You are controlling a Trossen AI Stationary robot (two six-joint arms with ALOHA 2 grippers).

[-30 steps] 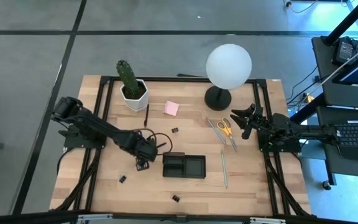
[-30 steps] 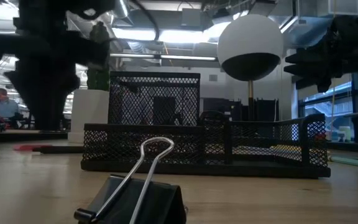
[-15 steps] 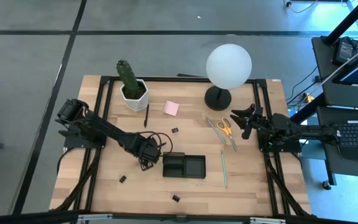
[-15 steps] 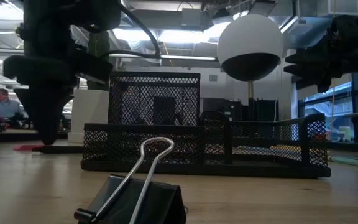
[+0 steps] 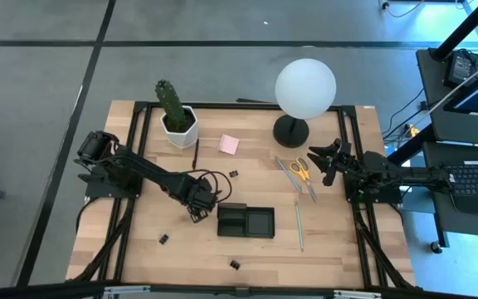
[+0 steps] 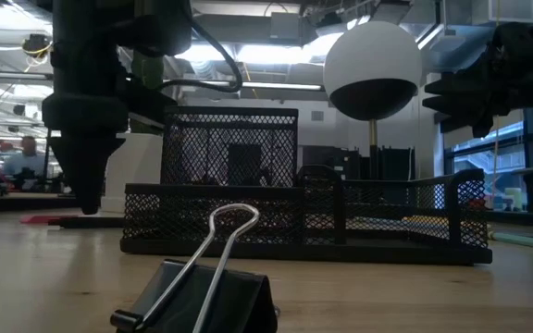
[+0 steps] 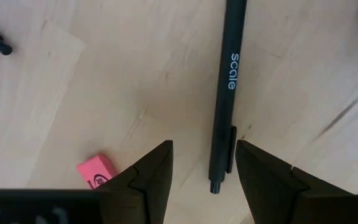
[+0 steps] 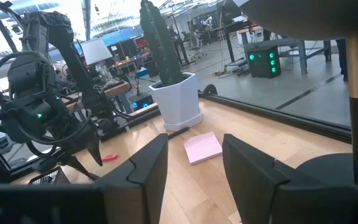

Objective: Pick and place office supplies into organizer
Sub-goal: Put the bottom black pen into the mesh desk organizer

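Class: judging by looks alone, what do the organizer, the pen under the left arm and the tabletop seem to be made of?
Organizer: black wire mesh, probably coated metal; you can see through its woven walls.
Pen: matte black, likely plastic; smooth barrel with printed white lettering.
Tabletop: pale wood, with visible grain lines and board seams.

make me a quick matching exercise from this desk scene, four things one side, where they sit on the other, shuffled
Things:
1. black pen
2. pink eraser
3. sticky-note pad
4. scissors

Places:
A. between the cactus pot and the lamp base
B. lined up between the left gripper's open fingers
C. by the right gripper
D. just outside one left finger

Pairs: 1-B, 2-D, 3-A, 4-C
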